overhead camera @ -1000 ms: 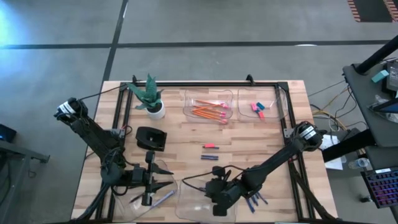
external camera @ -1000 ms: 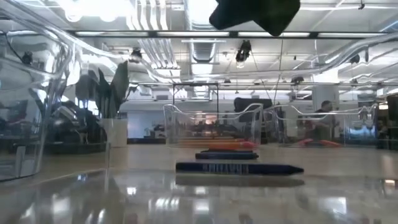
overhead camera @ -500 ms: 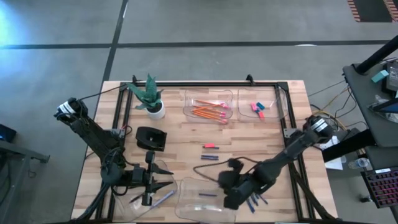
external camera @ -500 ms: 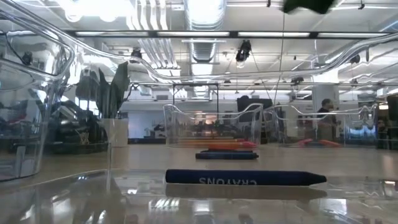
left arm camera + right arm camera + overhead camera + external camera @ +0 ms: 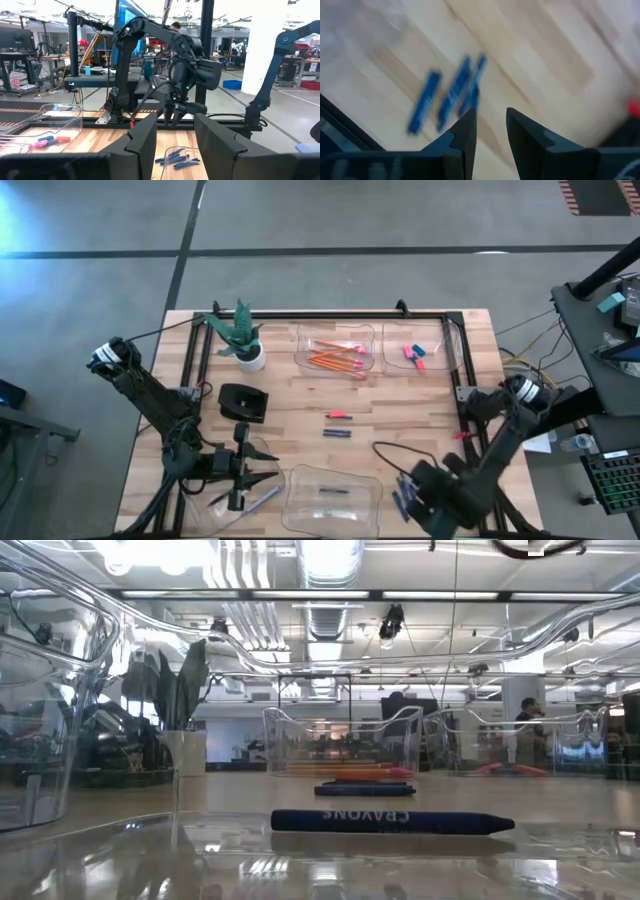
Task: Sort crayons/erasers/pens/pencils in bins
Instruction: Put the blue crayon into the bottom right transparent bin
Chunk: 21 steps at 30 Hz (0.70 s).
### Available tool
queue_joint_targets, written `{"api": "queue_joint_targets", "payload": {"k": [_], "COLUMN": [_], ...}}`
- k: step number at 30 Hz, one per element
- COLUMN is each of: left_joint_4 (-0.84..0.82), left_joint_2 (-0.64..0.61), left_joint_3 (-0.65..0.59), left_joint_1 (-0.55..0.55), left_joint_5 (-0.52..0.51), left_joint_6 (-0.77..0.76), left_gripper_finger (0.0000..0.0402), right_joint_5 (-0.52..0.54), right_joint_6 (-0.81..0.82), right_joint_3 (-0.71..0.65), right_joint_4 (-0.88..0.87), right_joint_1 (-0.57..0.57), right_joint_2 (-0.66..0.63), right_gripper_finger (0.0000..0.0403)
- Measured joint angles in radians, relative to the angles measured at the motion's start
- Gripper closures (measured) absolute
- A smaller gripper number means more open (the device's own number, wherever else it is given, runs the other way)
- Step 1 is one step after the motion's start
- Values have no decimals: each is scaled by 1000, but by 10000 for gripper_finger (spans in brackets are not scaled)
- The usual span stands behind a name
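The right gripper hangs over the loose crayons lying on the bench just right of the near clear bin, its jaws parted and empty. That bin holds 1 crayon. The step in hand looks like fetching another crayon; next the jaws should drop astride 1 stick and close. The left gripper waits left of the same bin, jaws apart, beside a pen.

Grey concrete floor; ceiling striplights; distant desks.
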Motion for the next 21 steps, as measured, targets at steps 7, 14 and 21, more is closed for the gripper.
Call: {"api": "queue_joint_targets", "payload": {"k": [7, 14, 21], "left_joint_4": [0, 0, 3], "left_joint_2": [0, 0, 0], "left_joint_3": [0, 0, 0], "left_joint_1": [0, 0, 1], "left_joint_5": [0, 0, 0], "left_joint_6": [-1, 0, 8], "left_gripper_finger": [281, 281, 281], "right_joint_5": [-56, -153, -153], "right_joint_6": [121, 108, 120], "right_joint_3": [-30, -153, -266], "right_joint_4": [6, 242, 353], "right_joint_1": [73, 67, 66], "right_joint_2": [39, 48, 47], "right_gripper_finger": [298, 275, 274]}}
